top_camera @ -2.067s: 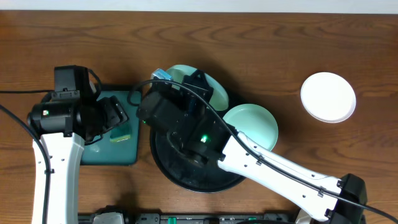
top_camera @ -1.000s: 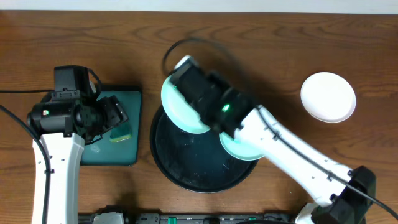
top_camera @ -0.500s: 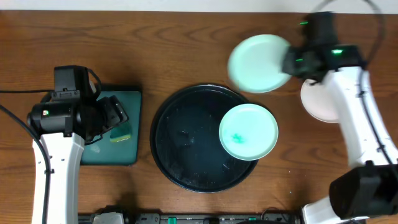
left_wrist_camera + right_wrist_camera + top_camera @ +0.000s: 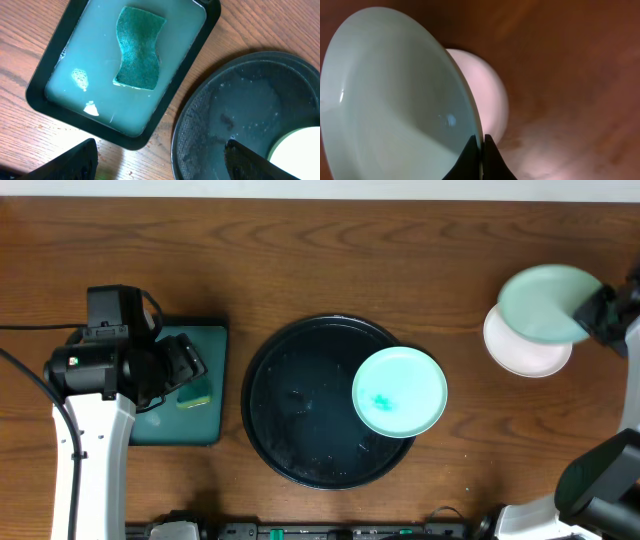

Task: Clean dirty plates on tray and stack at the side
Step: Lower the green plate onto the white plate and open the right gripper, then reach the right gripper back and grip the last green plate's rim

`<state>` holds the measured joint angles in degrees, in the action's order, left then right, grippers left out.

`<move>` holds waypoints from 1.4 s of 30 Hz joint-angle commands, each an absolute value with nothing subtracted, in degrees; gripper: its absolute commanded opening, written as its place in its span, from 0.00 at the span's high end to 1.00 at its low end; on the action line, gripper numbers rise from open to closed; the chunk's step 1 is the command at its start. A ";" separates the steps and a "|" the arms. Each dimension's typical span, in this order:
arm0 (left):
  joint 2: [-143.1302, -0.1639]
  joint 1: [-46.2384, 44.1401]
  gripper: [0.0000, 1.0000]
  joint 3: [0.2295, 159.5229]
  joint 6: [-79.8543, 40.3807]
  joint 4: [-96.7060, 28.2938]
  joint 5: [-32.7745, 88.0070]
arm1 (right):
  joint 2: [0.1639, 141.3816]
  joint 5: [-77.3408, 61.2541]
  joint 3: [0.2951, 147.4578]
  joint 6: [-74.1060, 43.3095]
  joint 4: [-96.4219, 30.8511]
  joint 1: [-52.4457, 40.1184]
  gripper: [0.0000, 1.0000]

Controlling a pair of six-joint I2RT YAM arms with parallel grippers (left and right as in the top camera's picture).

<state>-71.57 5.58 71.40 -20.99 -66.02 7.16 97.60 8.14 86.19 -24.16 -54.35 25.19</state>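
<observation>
The table [image 4: 400, 240] is brown wood with wavy lines in it. A big round black tray [image 4: 290, 410] sits in the middle of it, and a small green tray [image 4: 205, 428] with four corners sits just beside it on the left, with a thin strip of wood between them. A white plate [image 4: 530, 358] sits on the table at the right, well apart from the black tray.

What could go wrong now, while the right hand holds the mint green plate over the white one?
The right hand pinches the round mint green plate only at its rim, tilted above the round white plate; it may slip or land off-centre. The other mint green plate with the teal smear overhangs the rim of the large round black tray, so pressing on it might tip it.
</observation>
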 commanded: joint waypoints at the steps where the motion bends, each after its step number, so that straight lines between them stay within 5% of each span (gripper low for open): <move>1: -71.81 5.67 0.19 72.34 -20.69 -66.13 6.87 | 96.71 11.75 81.62 -26.22 -52.05 28.14 0.98; 12: -71.81 5.67 0.19 72.34 -20.69 -66.15 6.85 | 96.77 5.23 72.10 -26.72 -41.60 28.34 0.99; 17: -71.81 5.67 0.19 72.34 -20.67 -66.15 6.85 | 96.79 4.93 71.61 -26.74 -40.88 28.34 0.73; 28: -71.81 5.67 0.19 72.34 -20.69 -66.13 6.85 | 96.77 -0.91 71.64 -24.86 -40.12 27.38 0.76; 32: -71.81 5.67 0.19 72.34 -20.67 -66.15 6.85 | 96.77 -4.25 71.64 -24.23 -40.38 26.35 0.93; 37: -71.81 5.67 0.19 72.34 -20.64 -66.13 6.85 | 96.77 -26.26 71.64 -9.15 -40.01 21.63 0.76; 42: -71.81 5.67 0.19 72.34 -20.64 -66.15 6.85 | 96.77 -27.94 71.64 -9.32 -44.62 13.74 0.78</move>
<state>-71.57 5.58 71.40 -20.99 -66.02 7.18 97.60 -22.15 71.90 -12.47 -43.27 17.45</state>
